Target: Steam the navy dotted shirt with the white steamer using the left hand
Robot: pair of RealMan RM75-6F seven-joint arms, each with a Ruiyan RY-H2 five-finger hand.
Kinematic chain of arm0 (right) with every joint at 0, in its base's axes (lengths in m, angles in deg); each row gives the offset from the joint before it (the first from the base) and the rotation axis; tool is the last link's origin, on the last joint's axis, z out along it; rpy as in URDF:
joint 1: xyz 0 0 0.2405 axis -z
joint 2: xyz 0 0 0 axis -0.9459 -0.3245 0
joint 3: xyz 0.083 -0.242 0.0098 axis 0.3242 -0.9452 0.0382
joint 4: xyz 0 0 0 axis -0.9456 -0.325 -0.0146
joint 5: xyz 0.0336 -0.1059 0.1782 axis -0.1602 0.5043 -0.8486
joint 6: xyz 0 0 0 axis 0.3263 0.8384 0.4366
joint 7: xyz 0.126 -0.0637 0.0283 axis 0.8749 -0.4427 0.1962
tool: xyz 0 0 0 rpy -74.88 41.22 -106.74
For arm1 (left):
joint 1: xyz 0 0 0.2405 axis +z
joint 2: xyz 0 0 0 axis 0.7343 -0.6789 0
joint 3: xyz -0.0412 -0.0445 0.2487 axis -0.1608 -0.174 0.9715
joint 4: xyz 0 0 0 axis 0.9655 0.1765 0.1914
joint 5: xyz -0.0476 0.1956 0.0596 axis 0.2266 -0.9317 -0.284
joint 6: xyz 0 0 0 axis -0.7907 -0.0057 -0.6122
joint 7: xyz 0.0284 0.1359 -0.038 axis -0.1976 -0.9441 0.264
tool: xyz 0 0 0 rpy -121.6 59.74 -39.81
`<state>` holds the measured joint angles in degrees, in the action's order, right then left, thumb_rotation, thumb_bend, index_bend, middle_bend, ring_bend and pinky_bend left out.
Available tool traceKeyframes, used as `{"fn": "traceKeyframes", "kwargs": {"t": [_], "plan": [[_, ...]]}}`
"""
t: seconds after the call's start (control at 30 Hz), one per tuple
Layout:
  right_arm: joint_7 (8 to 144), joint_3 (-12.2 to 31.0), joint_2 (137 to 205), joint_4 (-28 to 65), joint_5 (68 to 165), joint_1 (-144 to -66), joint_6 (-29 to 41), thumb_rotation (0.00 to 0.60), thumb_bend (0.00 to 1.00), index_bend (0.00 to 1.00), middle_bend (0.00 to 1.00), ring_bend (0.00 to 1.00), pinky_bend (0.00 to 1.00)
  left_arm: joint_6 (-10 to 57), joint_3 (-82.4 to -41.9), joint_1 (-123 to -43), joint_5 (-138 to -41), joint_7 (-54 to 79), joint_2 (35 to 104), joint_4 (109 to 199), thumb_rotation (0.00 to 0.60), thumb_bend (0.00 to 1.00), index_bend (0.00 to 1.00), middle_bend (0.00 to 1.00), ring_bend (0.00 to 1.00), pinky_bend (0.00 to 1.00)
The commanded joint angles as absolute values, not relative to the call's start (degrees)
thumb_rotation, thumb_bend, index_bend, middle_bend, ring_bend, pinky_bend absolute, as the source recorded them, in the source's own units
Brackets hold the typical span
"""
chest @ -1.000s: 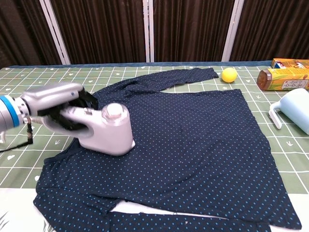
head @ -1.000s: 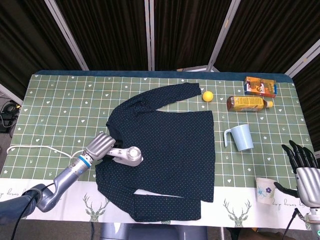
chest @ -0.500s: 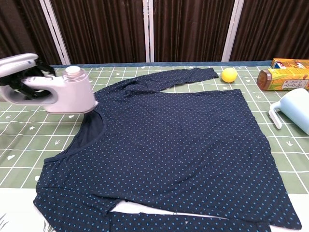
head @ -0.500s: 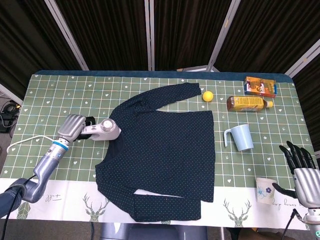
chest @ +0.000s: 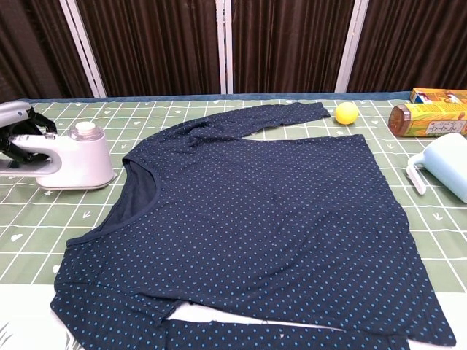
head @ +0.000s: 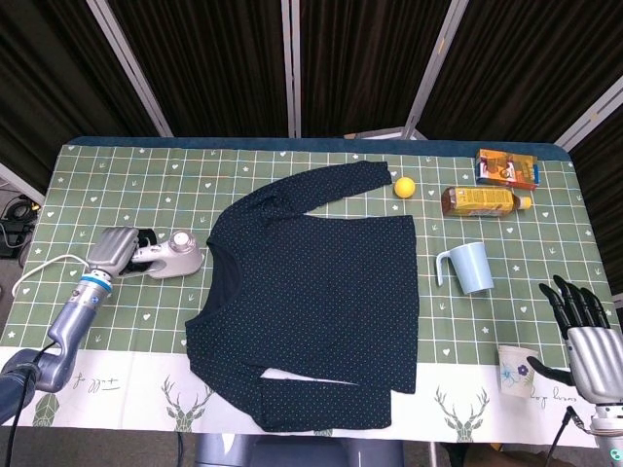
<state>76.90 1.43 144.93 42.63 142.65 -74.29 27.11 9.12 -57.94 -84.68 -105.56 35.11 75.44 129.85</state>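
The navy dotted shirt [head: 316, 292] [chest: 270, 219] lies spread flat across the middle of the table, one sleeve stretched toward the back. The white steamer [head: 173, 256] [chest: 73, 160] stands on the green cloth just left of the shirt's collar, off the fabric. My left hand [head: 114, 250] [chest: 18, 131] grips the steamer's handle at its left end. A white cord [head: 44, 270] runs from it toward the table's left edge. My right hand [head: 587, 326] hovers at the near right corner, fingers spread, holding nothing.
A yellow ball [head: 404, 187] [chest: 346, 112] lies by the sleeve end. An orange bottle [head: 484, 200] lies on its side, an orange box [head: 506, 166] behind it. A light blue pitcher [head: 466, 268] [chest: 445, 171] lying on its side and a patterned paper cup [head: 516, 368] are at the right.
My left hand has carried the steamer off the shirt's left side, up and leftward, and set it down on the cloth beside the collar. The right hand stayed put.
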Motion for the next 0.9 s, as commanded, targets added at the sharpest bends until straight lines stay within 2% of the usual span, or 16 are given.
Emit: {"fn": "traceKeyframes", "kwargs": {"t": [0.03, 0.1, 0.17, 0.27, 0.33, 0.43, 0.63, 0.9], "plan": [[77.01, 1.43, 144.92, 42.62, 142.59, -74.29, 27.09, 0.6, 0.0, 0.0, 0.0, 0.0, 0.0, 7.92, -57.9, -84.65, -105.26, 34.93, 75.39, 130.45, 0.6, 0.03, 0.47, 0.51, 0.49, 0.44], [77.11, 1.43, 144.87, 42.59, 142.56, -74.28, 27.08, 0.6, 0.0, 0.0, 0.0, 0.0, 0.0, 7.68, -58.08, -84.54, -105.02, 34.63, 75.05, 131.36, 0.6, 0.0, 0.34, 0.32, 0.31, 0.29], [77.22, 1.4, 144.83, 42.58, 142.65, -74.26, 27.13, 0.6, 0.0, 0.0, 0.0, 0.0, 0.0, 8.39, -58.3, -84.26, -105.02, 34.04, 74.76, 132.27, 0.6, 0.0, 0.24, 0.17, 0.19, 0.19], [77.41, 1.34, 144.77, 42.56, 142.78, -74.22, 27.23, 0.6, 0.0, 0.0, 0.0, 0.0, 0.0, 10.31, -58.74, -83.56, -105.21, 33.67, 74.02, 134.05, 0.6, 0.0, 0.11, 0.02, 0.05, 0.1], [77.53, 1.3, 144.71, 42.57, 142.87, -74.22, 27.24, 0.6, 0.0, 0.0, 0.0, 0.0, 0.0, 11.66, -58.91, -83.01, -105.45, 33.29, 73.0, 135.76, 0.6, 0.0, 0.05, 0.0, 0.01, 0.06], [77.64, 1.15, 144.58, 42.71, 143.17, -74.17, 27.31, 0.6, 0.0, 0.0, 0.0, 0.0, 0.0, 12.98, -59.03, -82.07, -105.46, 32.24, 70.47, 139.68, 0.6, 0.0, 0.0, 0.0, 0.0, 0.01], [77.68, 0.84, 144.13, 43.22, 143.85, -73.82, 27.95, 0.6, 0.0, 0.0, 0.0, 0.0, 0.0, 14.86, -59.14, -79.16, -102.98, 27.62, 63.2, 151.09, 0.6, 0.0, 0.0, 0.0, 0.0, 0.0], [79.01, 0.99, 144.36, 42.24, 144.37, -73.64, 28.86, 0.6, 0.0, 0.0, 0.0, 0.0, 0.0, 34.56, -59.95, -68.47, -100.35, 15.05, 56.78, 166.47, 0.6, 0.0, 0.0, 0.0, 0.0, 0.0]]}}
